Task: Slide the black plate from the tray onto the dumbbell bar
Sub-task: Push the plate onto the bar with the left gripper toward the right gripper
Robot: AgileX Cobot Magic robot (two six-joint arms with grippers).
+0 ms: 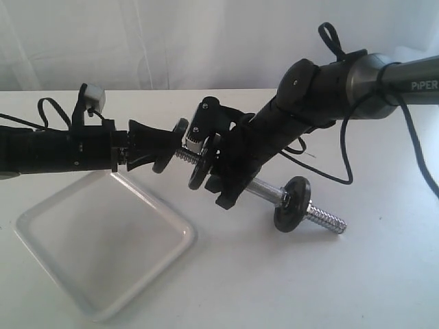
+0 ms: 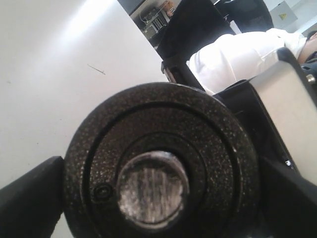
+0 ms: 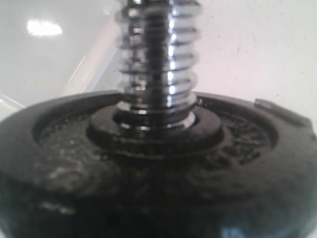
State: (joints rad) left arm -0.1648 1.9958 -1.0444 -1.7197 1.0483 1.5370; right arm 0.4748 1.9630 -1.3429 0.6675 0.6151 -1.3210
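My left gripper (image 1: 164,149) reaches in from the left, open, with the black plate (image 1: 180,130) between its fingers. In the left wrist view the plate (image 2: 163,124) fills the frame between both fingers (image 2: 29,198), and the end of the dumbbell bar (image 2: 153,188) sits in its centre hole. The bar (image 1: 264,188) slopes down to the right, with my right gripper (image 1: 223,175) shut on its middle. A second disc (image 1: 202,164) sits on the thread beside that gripper and fills the right wrist view (image 3: 148,173), hiding the jaws. A third disc (image 1: 291,204) rides the far end. The white tray (image 1: 82,233) holds nothing.
Black cables (image 1: 322,171) trail from the right arm across the white table (image 1: 309,281). A white curtain hangs behind the table. A person in a white shirt (image 2: 237,59) and dark equipment show beyond the table edge in the left wrist view.
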